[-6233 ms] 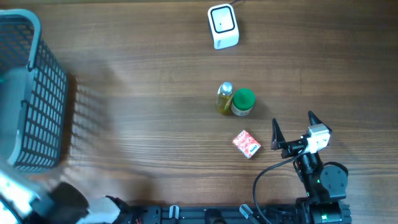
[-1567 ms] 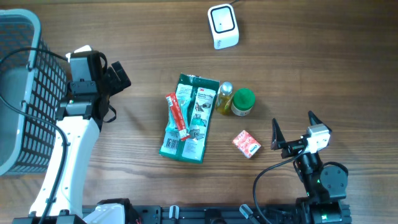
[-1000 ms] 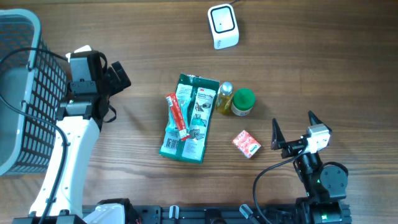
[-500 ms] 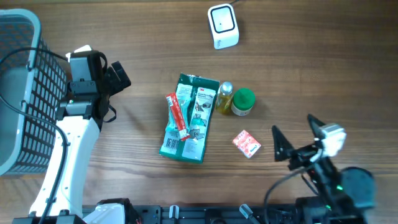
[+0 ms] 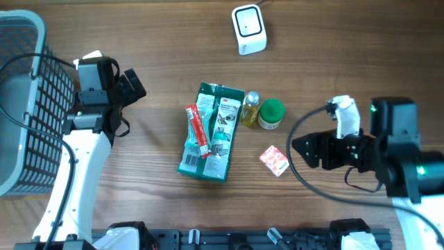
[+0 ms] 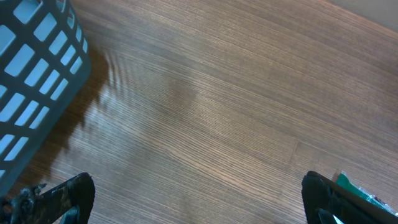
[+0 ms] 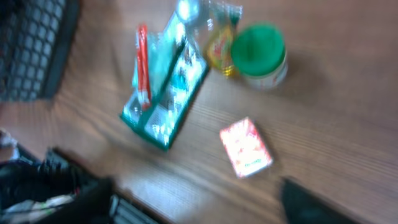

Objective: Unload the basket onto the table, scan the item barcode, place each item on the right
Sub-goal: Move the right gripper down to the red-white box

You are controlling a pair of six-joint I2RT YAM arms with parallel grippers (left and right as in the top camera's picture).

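Black jaws on the right gripper [image 5: 297, 148] stand part-way apart with nothing held, well above the small red box [image 5: 275, 160]. That box lies flat toward the near edge of the table [image 5: 159, 42] and is my guess for the item to scan. The wrist view is blurred, so a hasty close could clip one corner and skate the box away, or nudge the green-lidded jar [image 5: 271, 114] and little bottle [image 5: 250, 109] close behind it. The scanner [image 5: 248, 29] sits well apart by the far edge, and a tilted grasp could hide the barcode from it. The left gripper [image 5: 133, 85] hangs wide open and empty near the basket [image 5: 28, 104].
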